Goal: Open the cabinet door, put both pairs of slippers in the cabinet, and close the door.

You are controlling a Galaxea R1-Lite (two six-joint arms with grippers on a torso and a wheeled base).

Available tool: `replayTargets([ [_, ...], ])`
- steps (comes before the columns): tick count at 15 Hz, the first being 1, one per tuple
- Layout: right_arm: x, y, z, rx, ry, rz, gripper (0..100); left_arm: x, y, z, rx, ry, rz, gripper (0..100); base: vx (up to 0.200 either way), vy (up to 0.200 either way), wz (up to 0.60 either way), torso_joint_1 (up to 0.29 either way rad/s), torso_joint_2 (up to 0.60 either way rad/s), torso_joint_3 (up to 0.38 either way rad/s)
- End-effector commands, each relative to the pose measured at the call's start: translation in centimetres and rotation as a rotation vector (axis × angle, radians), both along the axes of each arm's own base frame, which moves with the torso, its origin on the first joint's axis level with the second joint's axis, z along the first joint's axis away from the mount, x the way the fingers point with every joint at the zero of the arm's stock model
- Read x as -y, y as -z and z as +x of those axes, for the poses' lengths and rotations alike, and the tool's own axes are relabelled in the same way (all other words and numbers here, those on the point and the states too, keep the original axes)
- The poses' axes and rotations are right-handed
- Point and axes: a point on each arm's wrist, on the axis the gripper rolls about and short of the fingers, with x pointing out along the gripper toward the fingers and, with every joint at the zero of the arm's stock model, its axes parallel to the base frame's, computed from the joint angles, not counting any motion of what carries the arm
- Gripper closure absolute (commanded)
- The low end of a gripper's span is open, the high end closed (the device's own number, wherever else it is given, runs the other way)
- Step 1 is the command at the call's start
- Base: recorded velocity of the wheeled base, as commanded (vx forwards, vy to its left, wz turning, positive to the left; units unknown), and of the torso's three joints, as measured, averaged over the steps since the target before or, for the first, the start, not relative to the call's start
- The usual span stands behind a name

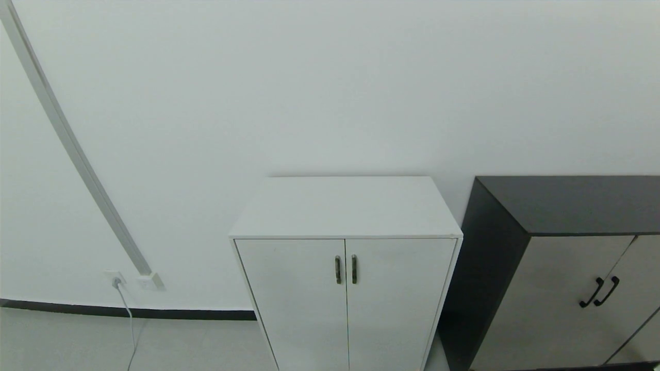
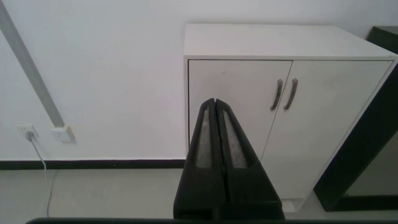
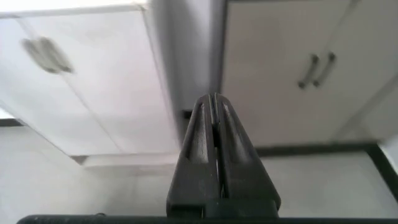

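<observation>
A white two-door cabinet (image 1: 345,288) stands against the wall, both doors closed, with two dark vertical handles (image 1: 345,269) at the centre seam. In the left wrist view the same cabinet (image 2: 311,118) stands ahead, and my left gripper (image 2: 215,102) is shut with nothing in it, well short of the doors. My right gripper (image 3: 214,98) is also shut and empty, held in front of the gap between the white cabinet (image 3: 93,81) and the neighbouring one.
A black cabinet with grey doors (image 1: 562,273) stands close on the right of the white one. A wall socket with a plugged cable (image 1: 116,281) and a slanted cable duct (image 1: 67,139) are on the left wall. Pale floor (image 1: 129,340) lies left of the cabinet.
</observation>
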Motion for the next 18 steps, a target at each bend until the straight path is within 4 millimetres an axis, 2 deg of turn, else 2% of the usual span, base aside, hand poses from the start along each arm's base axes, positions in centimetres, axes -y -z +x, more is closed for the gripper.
replayTargets([
  [1, 0.13, 0.18, -0.8, 0.083, -0.04, 0.006, 100, 0.0, 0.0, 0.0, 0.0, 0.0, -0.001, 100, 0.0, 0.0, 0.0, 0.0, 0.0, 0.0],
  [8, 0.05, 0.85, -0.93, 0.096, -0.12, -0.024, 100, 0.0, 0.0, 0.0, 0.0, 0.0, -0.001, 100, 0.0, 0.0, 0.0, 0.0, 0.0, 0.0],
  [11, -0.16, 0.83, -1.05, 0.107, 0.025, -0.035, 100, 0.0, -0.01, 0.01, -0.001, 0.0, -0.001, 100, 0.0, 0.0, 0.0, 0.0, 0.0, 0.0],
  [18, -0.17, 1.04, -1.77, 0.205, 0.074, 0.017, 100, 0.0, -0.01, 0.01, -0.001, 0.001, -0.001, 100, 0.0, 0.0, 0.0, 0.0, 0.0, 0.0],
])
